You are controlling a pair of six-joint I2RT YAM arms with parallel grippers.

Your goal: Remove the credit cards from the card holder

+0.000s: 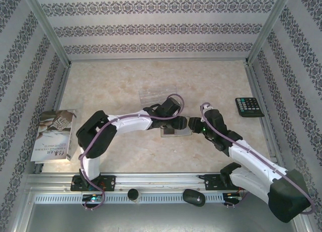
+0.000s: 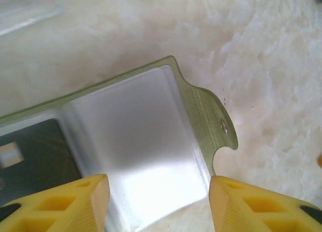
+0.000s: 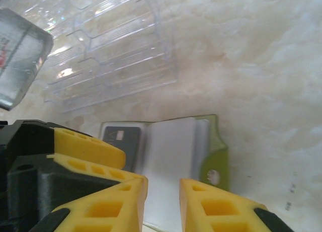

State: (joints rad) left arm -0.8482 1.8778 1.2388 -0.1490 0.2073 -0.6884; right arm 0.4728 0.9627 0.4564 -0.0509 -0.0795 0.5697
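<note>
Card holder (image 2: 201,111) lies open under the left tool (image 2: 158,202), spread empty, and the near-closed right tool (image 3: 163,194), grip unclear.

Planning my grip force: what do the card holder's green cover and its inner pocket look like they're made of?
Card holder cover: matte olive, seamed edge, shiny snap; likely leather or faux leather. Inner pocket: frosted, glossy, probably soft plastic; glare sits on it, and a dark card shows through the next one.

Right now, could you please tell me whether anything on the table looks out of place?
Nothing looks damaged or spilled. The booklet lies askew across the left edge of the table, and the card holder lies open with a dark card still inside.
</note>
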